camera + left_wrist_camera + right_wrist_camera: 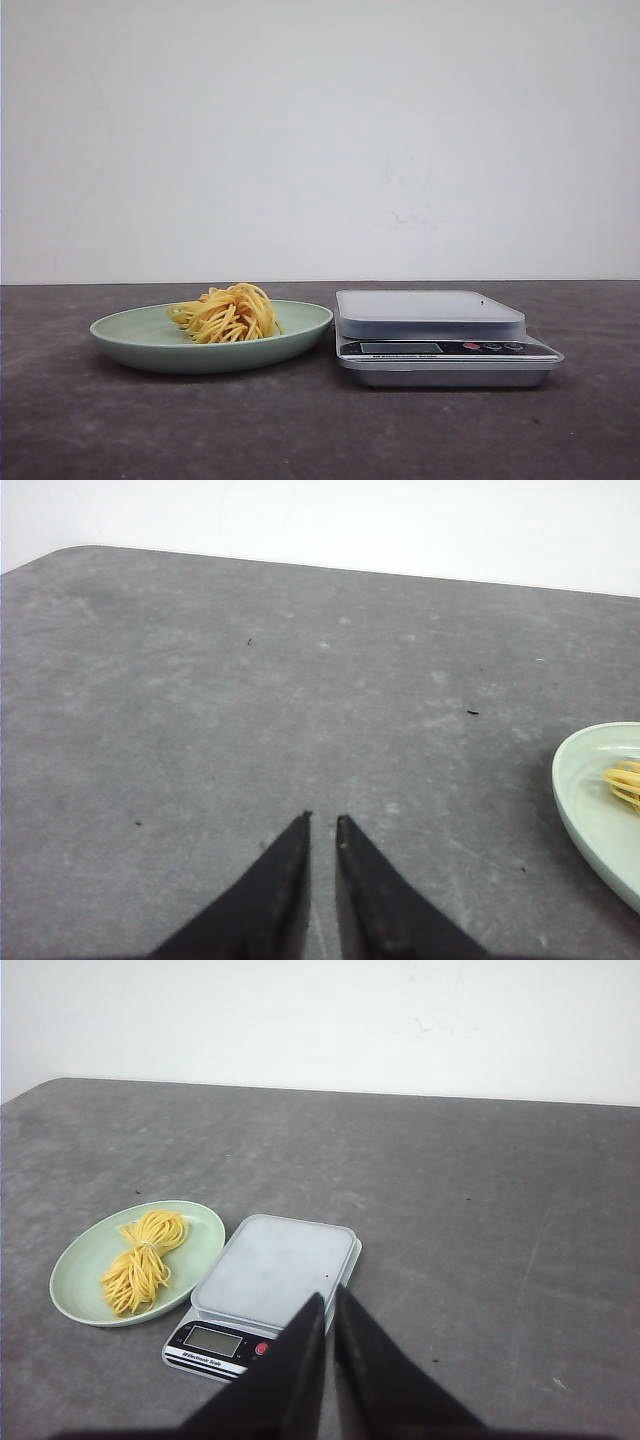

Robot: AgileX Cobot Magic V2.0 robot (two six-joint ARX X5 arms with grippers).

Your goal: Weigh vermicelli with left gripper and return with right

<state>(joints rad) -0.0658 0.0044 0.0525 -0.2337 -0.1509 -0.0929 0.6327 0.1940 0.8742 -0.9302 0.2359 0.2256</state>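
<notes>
Front view: the vermicelli (227, 314) sits as one loose nest in the pale green plate (125, 335), a little toward the plate's scale side. The kitchen scale (440, 338) stands just beside the plate, rim near housing but apart, both on the dark grey desk (300, 430) nearer its front edge than the far edge at the wall. The platform is bare. Neither arm shows here. The side-by-side layout probably keeps the transfer short in both directions.

Left wrist view: the left hand (323, 818) hangs above bare desk, its two tapered tips nearly together with only a thin slit between them, nothing held. The plate (585, 810) enters at one border with a few yellow strands (624, 783) visible (the nest itself is mostly out of frame). The rounded far left corner of the desk is visible. Judgement: this hand is parked off to the plate's outer side, and must open before it can take the nest.

Right wrist view: the right hand (328, 1294) is likewise closed to a narrow slit, empty, held high over the desk on the scale's front side. Plate (75, 1270), vermicelli (140, 1262) and scale (272, 1285) are all in view; the display is too small to read. Weighing appears not yet begun.
</notes>
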